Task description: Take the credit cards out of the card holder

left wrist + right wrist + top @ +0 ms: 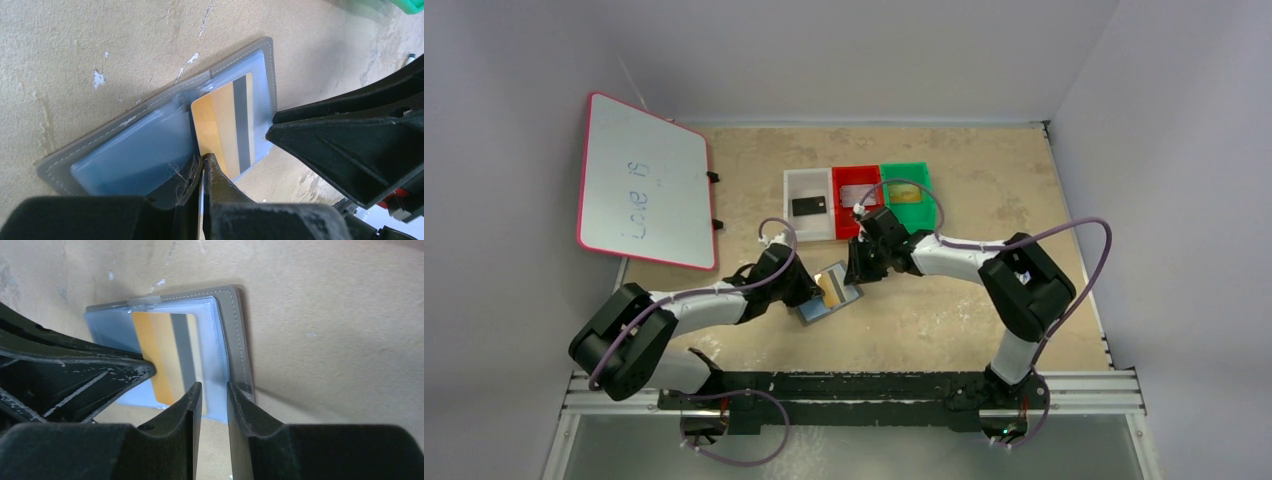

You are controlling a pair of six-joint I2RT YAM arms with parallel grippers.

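The grey card holder (824, 306) lies open on the table between both grippers. It also shows in the left wrist view (150, 135) and the right wrist view (240, 335). A gold-yellow card (220, 125) with a grey stripe sticks partly out of its shiny bluish pocket (170, 355). My left gripper (202, 159) is shut on that card's near corner. My right gripper (214, 387) has its jaws a narrow gap apart over the holder's pocket edge, with nothing seen between them. A black card (809, 206) lies in the white tray (808, 183).
A red tray (855, 176) and a green tray (905, 170) stand beside the white one at the back. The green tray holds a tan flat item (906, 194). A pink-rimmed whiteboard (642, 180) leans at the back left. Each gripper shows in the other's wrist view, close by.
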